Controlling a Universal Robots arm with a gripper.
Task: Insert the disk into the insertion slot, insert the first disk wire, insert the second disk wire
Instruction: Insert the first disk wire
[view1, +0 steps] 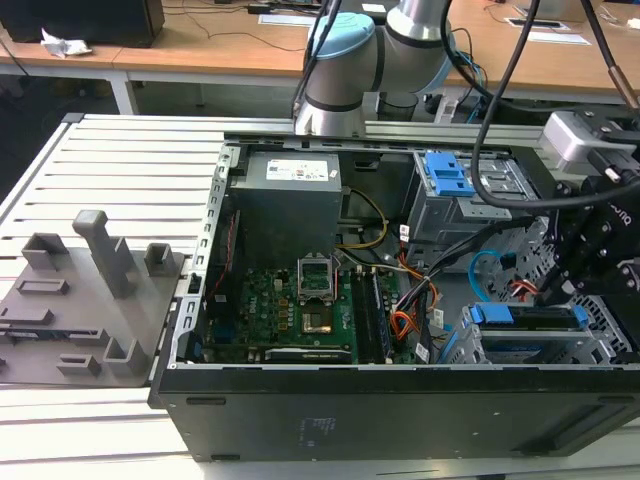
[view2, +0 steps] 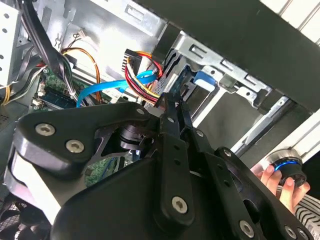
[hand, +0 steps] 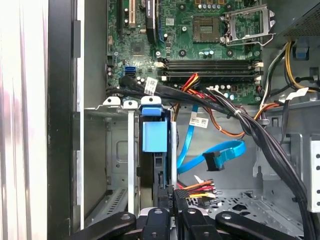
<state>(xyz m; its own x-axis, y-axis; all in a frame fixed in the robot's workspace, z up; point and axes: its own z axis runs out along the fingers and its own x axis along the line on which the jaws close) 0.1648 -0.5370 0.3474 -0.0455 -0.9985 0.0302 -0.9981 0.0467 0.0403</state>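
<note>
1. Computer case (view1: 350, 410), lid off, lies on a slatted metal bench (view1: 120, 160). My arm (view1: 340, 60) bends over the case's far edge toward the corner at the exterior view's right.
2. The disk (view1: 525, 318), silver in its bright blue caddy, sits in the insertion slot (view1: 610, 340). This is the perforated bay along the case edge nearest the exterior camera, at that corner.
3. My gripper (hand: 172, 194) is drawn narrow. It pinches the black plug (hand: 180, 196) of a red, yellow and black wire bundle (hand: 200, 187), right at the disk's end.
4. A flat blue cable (hand: 220, 152) hangs loose just beside it, its dark plug apart from the disk.
5. A taller grey cage (view1: 480, 200) with a blue bracket (view1: 447, 175) stands near the case's far edge.
6. In the second wrist view, a person's hand (view2: 280, 185) rests on a round knob (view2: 287, 167) with a glowing blue ring, outside the case.
</note>
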